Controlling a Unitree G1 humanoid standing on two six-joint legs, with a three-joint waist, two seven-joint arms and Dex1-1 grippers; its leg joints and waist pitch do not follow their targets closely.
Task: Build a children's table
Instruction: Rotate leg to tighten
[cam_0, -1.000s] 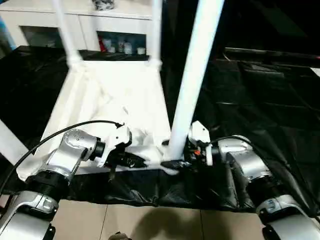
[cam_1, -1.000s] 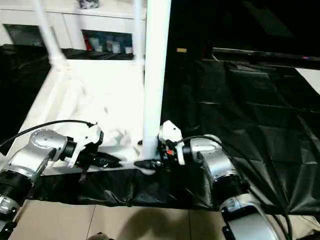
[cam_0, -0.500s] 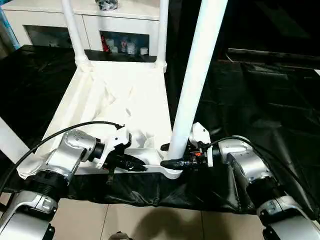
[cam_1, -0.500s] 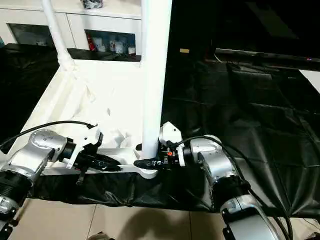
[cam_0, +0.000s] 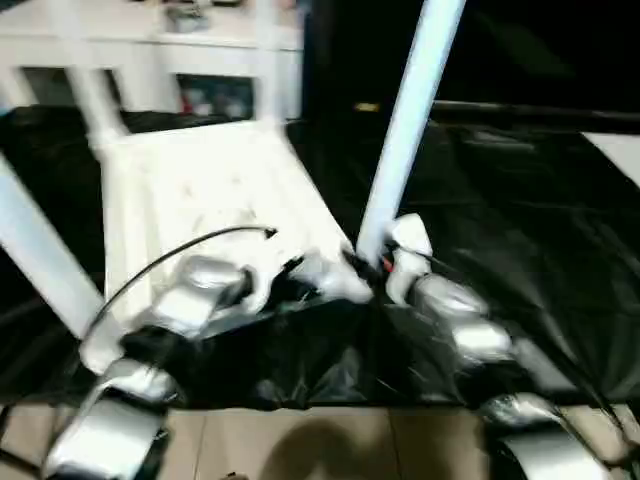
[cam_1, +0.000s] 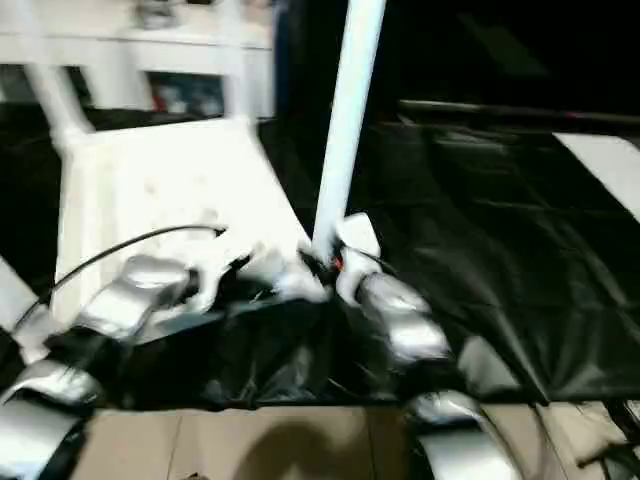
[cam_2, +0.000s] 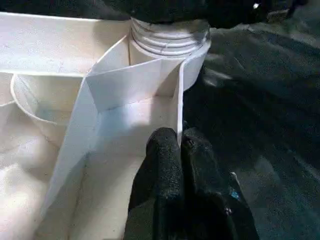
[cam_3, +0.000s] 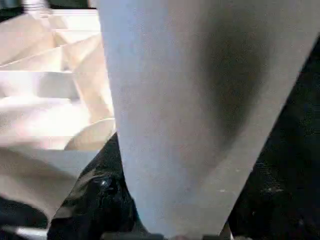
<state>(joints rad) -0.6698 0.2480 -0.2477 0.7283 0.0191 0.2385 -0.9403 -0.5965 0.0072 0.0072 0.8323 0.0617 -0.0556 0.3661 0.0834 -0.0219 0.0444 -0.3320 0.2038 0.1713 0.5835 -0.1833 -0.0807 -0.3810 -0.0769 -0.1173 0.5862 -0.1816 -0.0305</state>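
Black sheet (cam_0: 520, 210): covered the work table under and around the tabletop, running far out on the robot's right of it.
Cabinet (cam_0: 150, 60): white, with glass doors, stood beyond the tabletop's far edge; small things sat behind the glass, too blurred to name.
Tabletop (cam_0: 190, 200): white plastic, lay underside up on the black sheet, its ribs showing.
Corner sockets: the near right socket (cam_2: 170, 37) held a leg; two far sockets each held a leg as well.
Near right leg (cam_0: 405, 130): stood upright in its socket, its top cut off by the frame.
Far legs (cam_0: 85, 95): rose at the tabletop's far edge, blurred and cut off above.
Fourth leg (cam_0: 40, 260): slanted past the tabletop's left edge; its seating could not be made out.
Left gripper (cam_2: 177, 145): at the tabletop's near edge beside the near right socket, both black fingers pinched onto a thin upright rib of the tabletop.
Right gripper (cam_0: 362, 268): at the base of the near right leg; whether it was clamped or apart could not be told.
Cable (cam_0: 180, 250): black, arched over the tabletop to the left forearm.
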